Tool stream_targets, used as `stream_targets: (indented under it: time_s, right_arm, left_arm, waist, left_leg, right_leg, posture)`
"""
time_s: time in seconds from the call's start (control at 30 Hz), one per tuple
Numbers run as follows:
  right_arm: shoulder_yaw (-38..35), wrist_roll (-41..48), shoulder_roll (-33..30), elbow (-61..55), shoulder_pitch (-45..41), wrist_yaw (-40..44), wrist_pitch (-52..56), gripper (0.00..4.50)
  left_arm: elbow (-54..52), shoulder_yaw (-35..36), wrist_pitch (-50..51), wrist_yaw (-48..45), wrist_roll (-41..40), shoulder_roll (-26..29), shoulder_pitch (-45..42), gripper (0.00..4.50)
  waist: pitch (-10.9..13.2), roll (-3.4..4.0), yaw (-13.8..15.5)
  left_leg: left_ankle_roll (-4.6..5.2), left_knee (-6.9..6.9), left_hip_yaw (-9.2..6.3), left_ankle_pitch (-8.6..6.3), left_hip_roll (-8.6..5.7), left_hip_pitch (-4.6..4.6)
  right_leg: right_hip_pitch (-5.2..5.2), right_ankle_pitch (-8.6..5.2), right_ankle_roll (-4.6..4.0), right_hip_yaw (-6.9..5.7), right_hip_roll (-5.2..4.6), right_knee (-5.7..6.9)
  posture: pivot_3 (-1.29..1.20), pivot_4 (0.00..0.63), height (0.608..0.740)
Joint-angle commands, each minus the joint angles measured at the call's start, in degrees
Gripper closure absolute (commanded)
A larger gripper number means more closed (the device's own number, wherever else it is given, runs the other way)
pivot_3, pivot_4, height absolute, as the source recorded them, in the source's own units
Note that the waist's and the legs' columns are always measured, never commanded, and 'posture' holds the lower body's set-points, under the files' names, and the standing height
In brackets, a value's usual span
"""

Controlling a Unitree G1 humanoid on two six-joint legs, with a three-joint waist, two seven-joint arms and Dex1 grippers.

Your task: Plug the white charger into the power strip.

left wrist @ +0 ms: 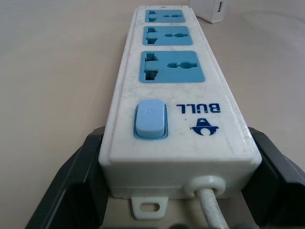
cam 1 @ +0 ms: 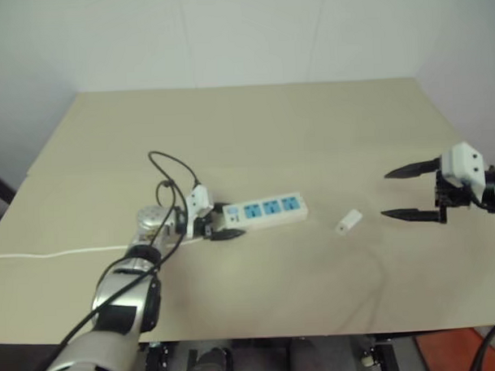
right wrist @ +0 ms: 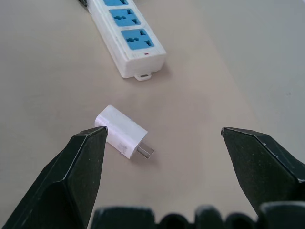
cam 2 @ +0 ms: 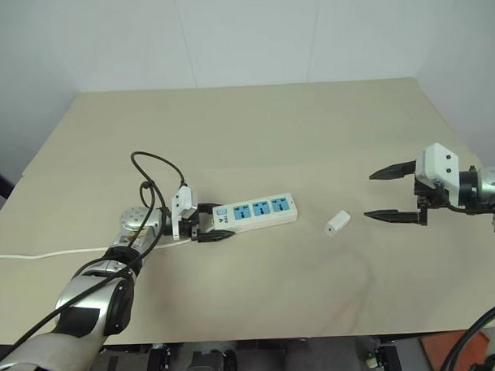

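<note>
The white charger (cam 2: 337,222) lies on its side on the table (cam 2: 311,134), apart from the socket end of the power strip (cam 2: 257,213) and short of the right gripper (cam 2: 392,195), whose fingers stand wide apart and hold nothing. The left gripper (cam 2: 217,225) is clamped on the strip's cord end, one finger (left wrist: 71,191) against each long side. The strip's cord (cam 2: 38,255) runs left across the table and out of the picture.

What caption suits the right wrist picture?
Open right tool hovers over the white charger, lying beside the power strip.
</note>
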Motion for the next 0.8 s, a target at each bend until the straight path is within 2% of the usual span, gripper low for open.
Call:
stream_targets:
  time_s: [0.03,0.13,0.3,0.43,0.57,0.8]
  right_arm:
    - [-0.9,-2.6,-0.4,1.8,-1.1,-1.0,-8.7,0.0]
    - [1.3,-6.5,1.6,1.8,-6.5,1.6,-10.1,0.0]
    - [12.0,-14.7,9.1,1.8,-15.5,-0.2,-11.5,0.0]
    - [19.3,-17.9,14.8,1.8,-17.6,-4.7,-12.9,0.0]
    - [27.5,-21.1,16.8,1.8,-20.2,-8.4,-14.9,0.0]
    - [32.8,-22.0,20.5,1.8,-18.4,-14.9,-19.9,0.0]
  left_arm:
    - [0.1,-0.1,-0.1,0.2,0.6,-0.1,0.5,1.21]
    - [-0.2,-0.8,-0.4,-0.3,1.2,0.1,0.4,1.21]
    - [-0.3,-1.2,0.8,-1.4,1.6,0.3,-0.1,1.21]
    - [-0.6,-2.0,0.9,-1.5,2.2,0.8,-0.2,1.21]
    - [-1.3,-1.9,0.8,-3.0,1.3,0.9,0.2,1.21]
    - [-1.5,-1.6,1.3,-3.4,0.9,1.2,0.1,1.21]
  waist:
    - [0.0,0.0,0.0]
    - [0.0,0.01,-0.2]
    - [0.0,-0.02,0.0]
    - [0.0,-0.04,0.0]
    - [-0.1,-0.05,0.1]
    - [-0.1,-0.04,-0.4]
  left_leg:
    - [0.0,0.0,0.0,0.0,0.0,0.0]
    - [0.0,0.01,0.01,0.0,0.0,0.03]
    - [-0.01,0.12,-0.03,0.0,0.0,0.06]
    - [-0.01,0.25,-0.09,0.01,0.0,0.04]
    - [-0.01,0.53,-0.18,0.0,-0.05,-0.27]
    - [-0.02,0.62,-0.16,0.01,0.01,-0.29]
  right_leg:
    - [0.0,0.0,0.0,0.0,0.0,0.0]
    - [0.0,0.0,0.0,0.01,0.0,0.01]
    - [-0.03,0.0,0.0,0.0,0.0,0.31]
    - [-0.05,0.0,0.0,-0.07,0.0,0.43]
    - [-0.5,0.0,0.0,-0.13,-0.08,0.9]
    - [-0.85,0.0,0.0,-0.13,-0.08,1.3]
  posture:
    - [0.0,0.15,0.74]
    - [0.0,0.15,0.74]
    - [0.0,0.15,0.74]
    - [0.0,0.15,0.74]
    - [0.0,0.15,0.74]
    - [0.0,0.15,0.74]
